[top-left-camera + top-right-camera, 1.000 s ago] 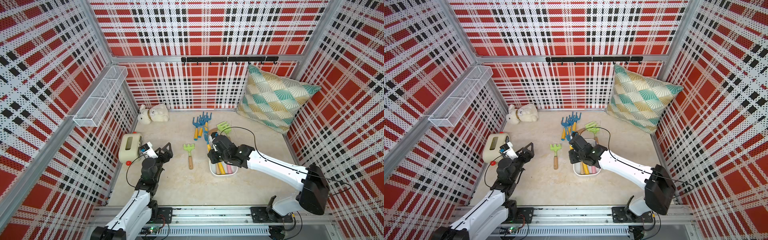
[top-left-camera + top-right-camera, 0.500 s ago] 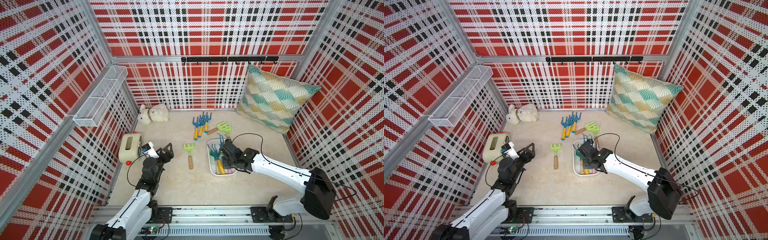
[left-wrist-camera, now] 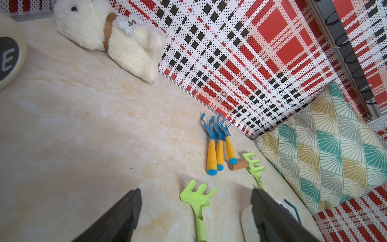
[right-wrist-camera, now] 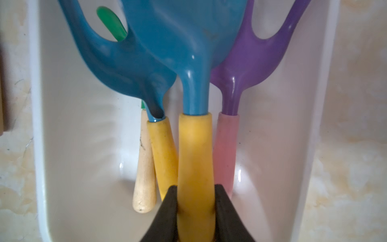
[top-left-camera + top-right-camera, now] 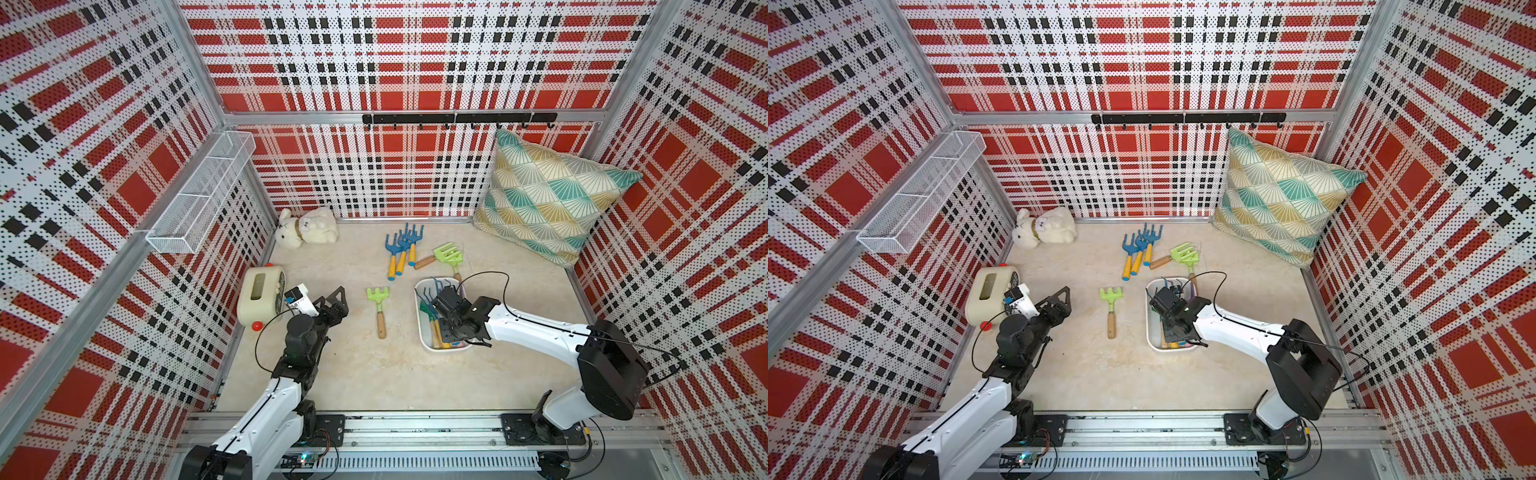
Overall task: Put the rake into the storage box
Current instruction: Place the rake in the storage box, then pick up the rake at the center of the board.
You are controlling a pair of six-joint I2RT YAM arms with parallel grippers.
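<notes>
Right fingers (image 4: 165, 213) clamp rake (image 4: 194, 146) handle over storage box (image 4: 83, 167) — left fingers (image 3: 123, 215) spread, empty.

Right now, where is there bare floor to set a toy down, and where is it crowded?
Widest bare floor: between the front rail and the lone green rake and storage box. Also free: between plush dog, cream toy and blue rakes. Crowded: the box, where the right gripper holds a blue rake, and the green rakes behind it.

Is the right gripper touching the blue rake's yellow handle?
Touching. The right wrist view shows the right gripper with its black fingers pressed against both sides of the yellow handle of the blue rake, no gap, over the white storage box.
</notes>
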